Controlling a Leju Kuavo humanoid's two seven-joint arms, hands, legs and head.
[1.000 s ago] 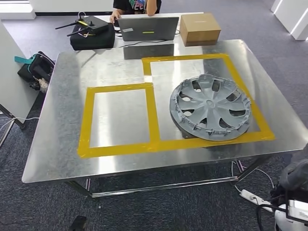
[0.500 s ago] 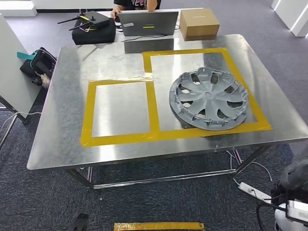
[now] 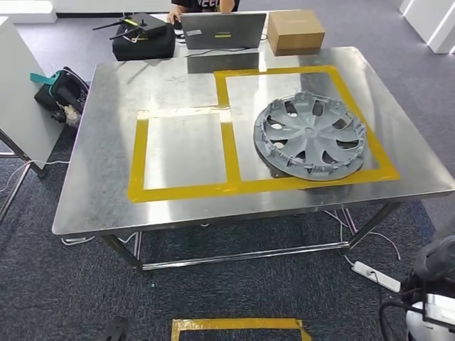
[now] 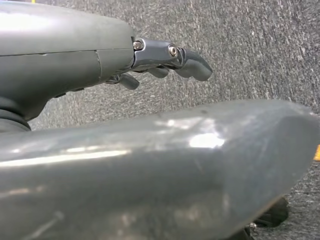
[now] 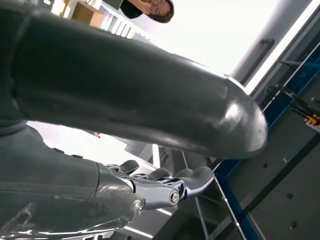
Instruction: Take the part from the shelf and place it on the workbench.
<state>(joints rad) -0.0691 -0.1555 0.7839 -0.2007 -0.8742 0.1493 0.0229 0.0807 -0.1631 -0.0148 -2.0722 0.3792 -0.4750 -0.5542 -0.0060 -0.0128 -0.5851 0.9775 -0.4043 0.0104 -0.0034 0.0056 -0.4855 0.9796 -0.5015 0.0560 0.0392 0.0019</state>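
Note:
The part, a grey wheel cover (image 3: 311, 136), lies flat on the steel workbench (image 3: 107, 142), inside the larger yellow-taped rectangle on the right. The smaller taped rectangle (image 3: 185, 150) to its left holds nothing. In the left wrist view my left hand (image 4: 94, 60) hangs over grey carpet, its fingers (image 4: 188, 62) stretched out and holding nothing. In the right wrist view my right hand (image 5: 94, 190) is likewise empty, its fingers (image 5: 188, 182) extended, with blue shelf framing behind it.
At the bench's far edge stand a laptop (image 3: 222, 32), a cardboard box (image 3: 295, 30) and a black case (image 3: 143, 41); a person (image 3: 204, 6) sits behind them. A bag (image 3: 62, 92) and white board (image 3: 21, 99) are left. A power strip (image 3: 375, 275) and yellow tape (image 3: 236, 327) lie on the floor.
The whole picture has shifted: the camera has backed away from the bench, so the bench sits higher and smaller and the yellow floor tape has come into view. The wheel cover has not moved on the bench.

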